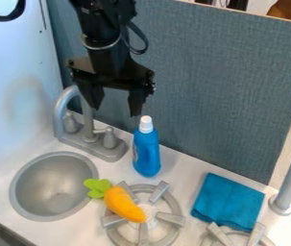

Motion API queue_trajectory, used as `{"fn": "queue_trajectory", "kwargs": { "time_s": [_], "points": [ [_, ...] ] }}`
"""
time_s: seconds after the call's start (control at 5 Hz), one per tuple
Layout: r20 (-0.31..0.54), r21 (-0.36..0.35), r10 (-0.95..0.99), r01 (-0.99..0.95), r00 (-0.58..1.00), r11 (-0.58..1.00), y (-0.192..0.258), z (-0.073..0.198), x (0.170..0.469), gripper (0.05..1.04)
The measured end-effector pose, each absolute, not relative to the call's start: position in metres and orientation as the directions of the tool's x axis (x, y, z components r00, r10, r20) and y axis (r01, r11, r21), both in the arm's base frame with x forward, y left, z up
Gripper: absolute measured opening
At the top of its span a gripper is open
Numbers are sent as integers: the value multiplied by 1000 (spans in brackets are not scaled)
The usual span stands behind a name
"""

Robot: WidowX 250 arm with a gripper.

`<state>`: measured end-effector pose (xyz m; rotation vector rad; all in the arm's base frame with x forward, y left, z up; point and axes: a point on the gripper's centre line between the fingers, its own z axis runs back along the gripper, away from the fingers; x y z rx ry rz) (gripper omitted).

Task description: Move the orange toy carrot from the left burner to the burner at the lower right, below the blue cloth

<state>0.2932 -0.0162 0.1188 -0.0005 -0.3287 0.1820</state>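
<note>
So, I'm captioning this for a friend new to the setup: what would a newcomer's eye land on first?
Probably the black gripper, hanging at upper left with its fingers apart, and the bright blue bottle upright just below and to its right. Next, the orange carrot lying on the burner beside the sink, its green top toward the bowl.

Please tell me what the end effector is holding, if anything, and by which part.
Nothing is held; the end effector hangs open near the blue detergent bottle.
</note>
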Motion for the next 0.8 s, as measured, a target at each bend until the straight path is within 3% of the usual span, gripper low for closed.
{"fn": "queue_trajectory", "kwargs": {
  "time_s": [0.2,0.8],
  "points": [
    [295,-26,181,-181,938,983,-16,110,291,1005],
    [133,3,311,-314,941,949,14,23,279,1005]
  ]
}}
